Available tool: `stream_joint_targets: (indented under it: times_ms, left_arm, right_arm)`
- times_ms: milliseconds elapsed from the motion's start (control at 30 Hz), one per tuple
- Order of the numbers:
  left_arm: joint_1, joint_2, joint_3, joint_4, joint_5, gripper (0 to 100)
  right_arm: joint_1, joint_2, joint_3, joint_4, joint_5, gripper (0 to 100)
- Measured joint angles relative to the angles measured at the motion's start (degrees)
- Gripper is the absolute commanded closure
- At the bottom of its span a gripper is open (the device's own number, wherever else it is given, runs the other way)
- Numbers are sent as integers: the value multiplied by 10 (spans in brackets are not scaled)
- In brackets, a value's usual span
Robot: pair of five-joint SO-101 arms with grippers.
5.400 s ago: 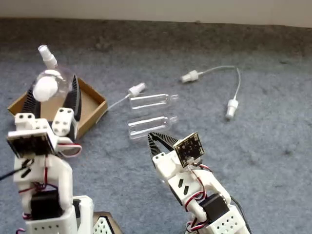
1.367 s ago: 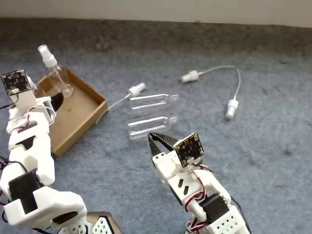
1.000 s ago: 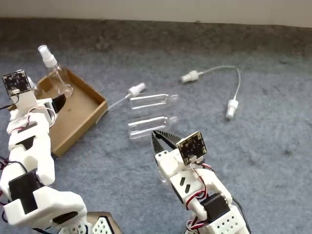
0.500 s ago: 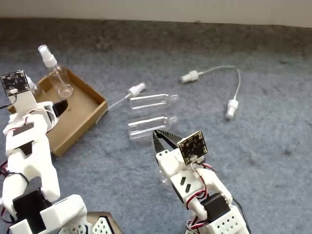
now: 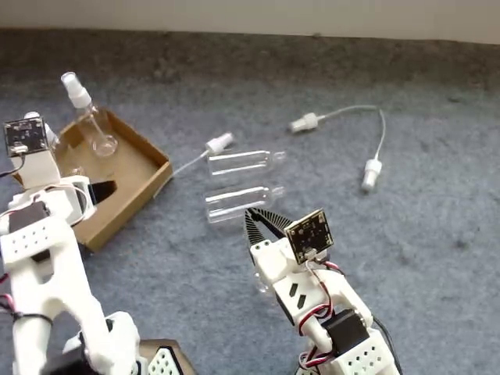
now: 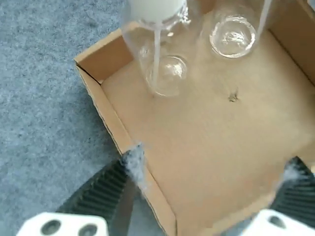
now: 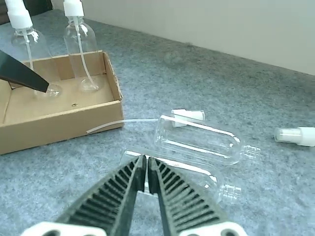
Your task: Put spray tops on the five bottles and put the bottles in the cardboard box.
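Beyond the left gripper [image 6: 214, 164], two upright clear plastic bottles [image 6: 157, 54] have white spray tops on. The right gripper [image 7: 146, 162] partly hides a lying clear bottle [image 7: 197, 178].

Looking down into a flat brown cardboard box [image 6: 206, 147] with low walls, set on fuzzy grey carpet [image 6: 44, 73]. Inside, two see-through plastic bottles standing up, side by side. On the bottle by the box corner [image 6: 157, 54], a white spray top [image 6: 152, 6] and a thin tube running down to its round bottom. In the other bottle [image 6: 232, 35], a thin tube too. A tiny dark speck [image 6: 233, 97] on the box floor. Up close, a gripper [image 6: 212, 162] with black ridged fingers [image 6: 103, 189] spread wide, one beside a box wall.
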Motion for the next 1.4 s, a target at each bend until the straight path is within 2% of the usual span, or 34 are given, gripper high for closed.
stream_joint_targets:
  times_ms: [167, 300, 433, 600, 667, 900, 1033, 1167, 1333, 1400]
  left_arm:
    - [61, -82, 0, 127, -9, 614]
    - [115, -127, 0, 210, -71, 614]
    - [153, -163, 0, 256, -112, 614]
    - [197, -183, 12, 327, -117, 620]
    - [218, -185, 21, 350, -117, 656]
    - [302, -185, 28, 361, -120, 899]
    - [367, -185, 28, 346, -120, 982]
    - [425, -185, 28, 316, -120, 979]
    - [484, -185, 28, 288, -120, 892]
    - [510, -185, 28, 285, -120, 876]
  right_arm:
    - [35, 0, 0, 0, 0, 995]
    - [80, 0, 0, 0, 0, 995]
    - [84, 0, 0, 0, 0, 995]
    - [107, 0, 0, 0, 0, 995]
    - [131, 0, 0, 0, 0, 995]
    - [258, 0, -1, 62, 0, 995]
    - [331, -2, -6, 122, 0, 995]
    - [404, -4, -7, 145, 0, 995]
    - [503, -4, -7, 145, 0, 995]
    - [520, -4, -7, 145, 0, 995]
